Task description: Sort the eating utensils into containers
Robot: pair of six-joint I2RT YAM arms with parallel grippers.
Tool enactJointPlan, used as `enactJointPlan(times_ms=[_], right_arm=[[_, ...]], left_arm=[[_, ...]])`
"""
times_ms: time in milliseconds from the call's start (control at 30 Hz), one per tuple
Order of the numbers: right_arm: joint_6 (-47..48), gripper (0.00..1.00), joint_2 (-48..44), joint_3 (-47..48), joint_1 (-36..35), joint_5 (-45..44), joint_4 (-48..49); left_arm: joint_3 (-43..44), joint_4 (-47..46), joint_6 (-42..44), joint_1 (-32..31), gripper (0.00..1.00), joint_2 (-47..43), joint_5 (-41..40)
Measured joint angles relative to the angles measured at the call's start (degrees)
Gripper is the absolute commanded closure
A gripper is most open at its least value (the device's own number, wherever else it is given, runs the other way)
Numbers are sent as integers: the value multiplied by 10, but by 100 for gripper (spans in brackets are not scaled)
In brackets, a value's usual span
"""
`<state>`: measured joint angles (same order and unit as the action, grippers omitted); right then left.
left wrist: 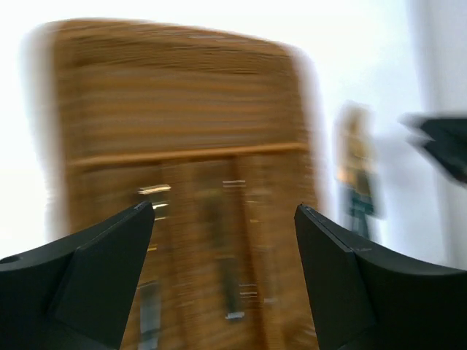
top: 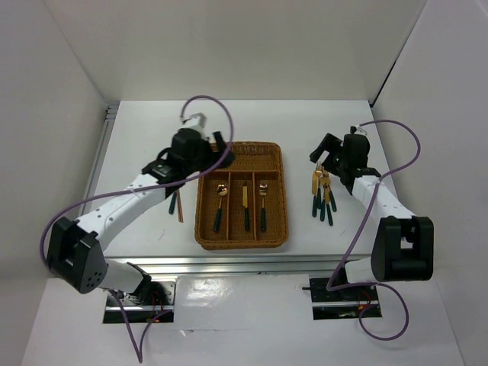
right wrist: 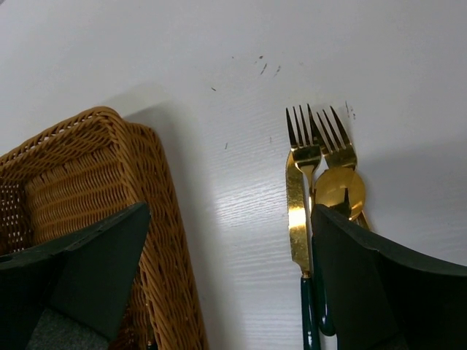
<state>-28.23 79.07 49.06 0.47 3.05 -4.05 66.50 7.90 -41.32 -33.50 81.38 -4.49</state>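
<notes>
Top external: high at near edge, looks down on whole counter point(top: 152, 130). Wrist views: close, face downward; share wicker tray point(top: 240, 244) with it.

Left of the wicker tray point(top: 242, 244), my left arm point(top: 126, 202) has white link shells and chunky black joint housings; right of the tray, my right arm point(top: 379, 197) matches. A purple cable point(top: 202, 97) runs off each. The fingers point(left wrist: 87, 284) are matte black wedges.

tray point(right wrist: 157, 211) left of right pincer point(right wrist: 230, 219): honey-brown woven wicker | utensils point(right wrist: 297, 211) at its other side: shiny gold heads, dark green handles | counter point(right wrist: 219, 87): white, few dark specks | fingers point(right wrist: 95, 270): black
</notes>
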Motion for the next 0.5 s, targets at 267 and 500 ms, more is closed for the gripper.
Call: enactJointPlan(times_ms=[267,500], right_arm=[[2,0,-2,0,0,20,10],[2,0,12,0,0,34,11]], left_arm=[[-145,67,35,127,0,-83,-36],[-202,70,52,202,7,-106,-46]])
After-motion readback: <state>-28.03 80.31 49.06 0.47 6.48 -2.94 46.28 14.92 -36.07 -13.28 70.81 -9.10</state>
